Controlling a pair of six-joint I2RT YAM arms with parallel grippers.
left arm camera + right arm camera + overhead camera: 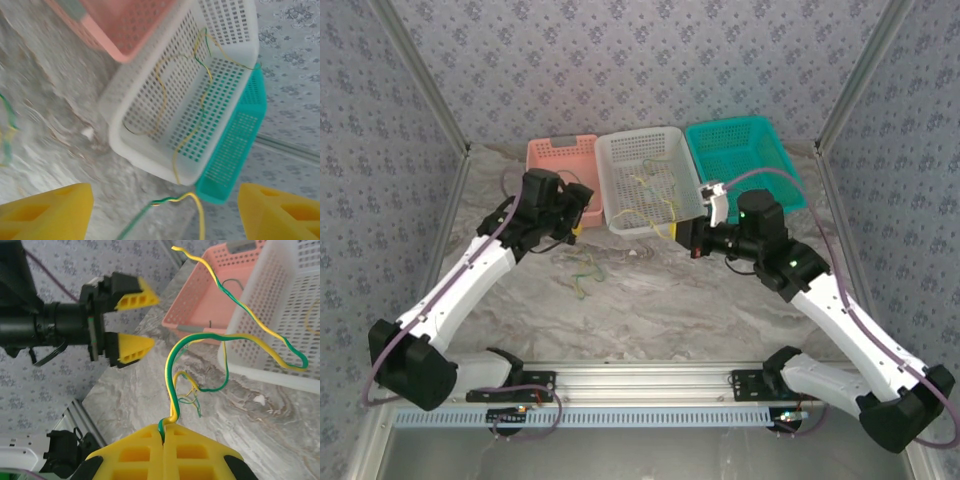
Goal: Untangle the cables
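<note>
My right gripper (164,432) is shut on a green-and-yellow cable (172,365). That cable rises from the fingers, loops in front of the white basket (280,295) and ends high in the air. My left gripper (166,190) is open, and nothing is between its yellow fingers (47,210). In the top view the left gripper (582,210) sits by the pink basket (560,155) and the right gripper (692,238) by the white basket's front. More thin cables (582,270) lie on the table, and several lie inside the white basket (162,90).
Three baskets stand in a row at the back: pink, white (645,150) and teal (740,160). The marble tabletop (660,310) stretches in front of them. Metal frame posts and patterned walls close the sides, and a rail (640,385) runs along the near edge.
</note>
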